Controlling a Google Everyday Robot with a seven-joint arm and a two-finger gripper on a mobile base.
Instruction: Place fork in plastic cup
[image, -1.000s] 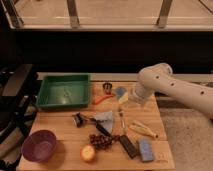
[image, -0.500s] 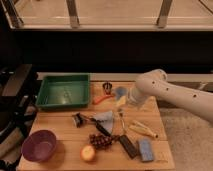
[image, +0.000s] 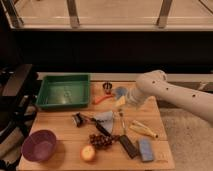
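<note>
One fork (image: 121, 122) lies on the desk (image: 55, 127), just on the near side of the gripper (image: 128, 103), whose fingers stand wide and empty. You should descend square across its slim shaft before closing; the plastic cup (image: 120, 92) sits just beyond, leftward.

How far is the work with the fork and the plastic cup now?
Done: nothing yet; the fork lies on the table, not in the plastic cup. In hand: the gripper, open and empty, hangs close by both. Left: grasp the fork, lift it, drop it in.

Wooden table (image: 55, 127), dark wall (image: 100, 52) behind, bright windows (image: 115, 10) above.
</note>
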